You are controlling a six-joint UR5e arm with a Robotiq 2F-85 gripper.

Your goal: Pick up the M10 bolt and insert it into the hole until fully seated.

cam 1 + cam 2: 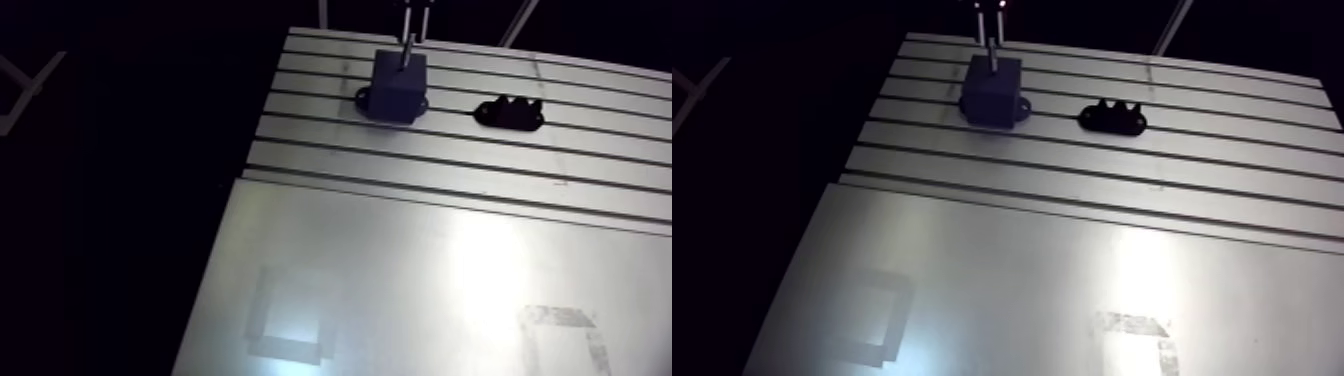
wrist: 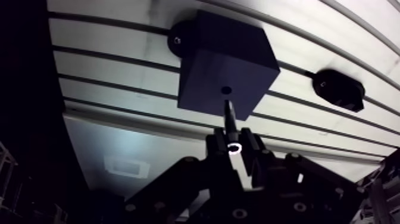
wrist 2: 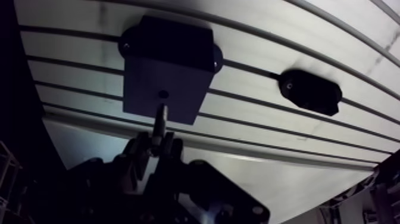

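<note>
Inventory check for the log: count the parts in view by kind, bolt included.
bolt, held in the gripper: 1
dark block with hole: 1
black notched holder: 1
Total: 3

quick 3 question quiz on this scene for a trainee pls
1. True or false: the two-finger gripper is shut on the slim metal bolt.
2. The bolt's tip is: A) just short of the small hole in the dark cube-shaped block; B) deep inside the hole; C) touching the block's side wall.
3. What lies beside the block on the slotted aluminium table?
Key: 1 true; 2 A; 3 a black notched holder, apart from the block.
</note>
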